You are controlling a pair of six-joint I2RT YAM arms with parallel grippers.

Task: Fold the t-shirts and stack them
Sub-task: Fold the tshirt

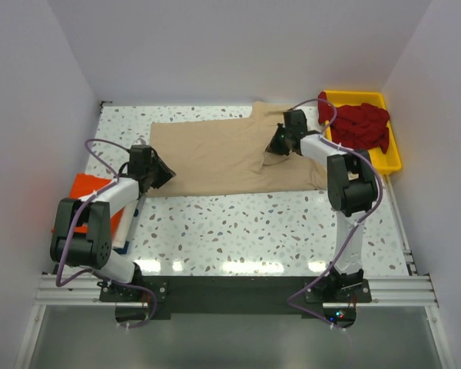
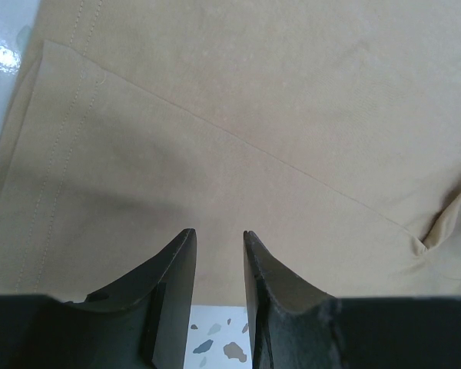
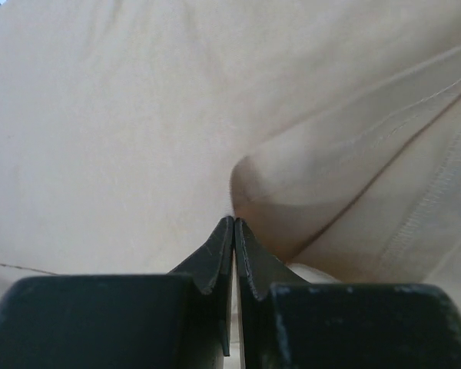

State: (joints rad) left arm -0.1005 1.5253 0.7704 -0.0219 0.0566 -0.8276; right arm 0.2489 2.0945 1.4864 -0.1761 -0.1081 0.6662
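Observation:
A beige t-shirt (image 1: 215, 150) lies spread across the back half of the table, with one sleeve folded in near its right end. My right gripper (image 1: 275, 144) rests on that part. In the right wrist view its jaws (image 3: 233, 221) are shut, and a pucker of beige cloth (image 3: 307, 184) rises at the tips. My left gripper (image 1: 165, 173) sits at the shirt's near left hem. It stands open (image 2: 219, 234), with the beige cloth (image 2: 253, 115) lying under and beyond the tips and nothing between them. An orange t-shirt (image 1: 88, 192) lies folded at the left edge under the left arm. Dark red t-shirts (image 1: 363, 124) are heaped in the tray.
A yellow plastic tray (image 1: 392, 154) stands at the back right against the wall. White walls close in the table on the left, back and right. Bare speckled tabletop (image 1: 246, 227) stretches between the beige shirt and the arm bases.

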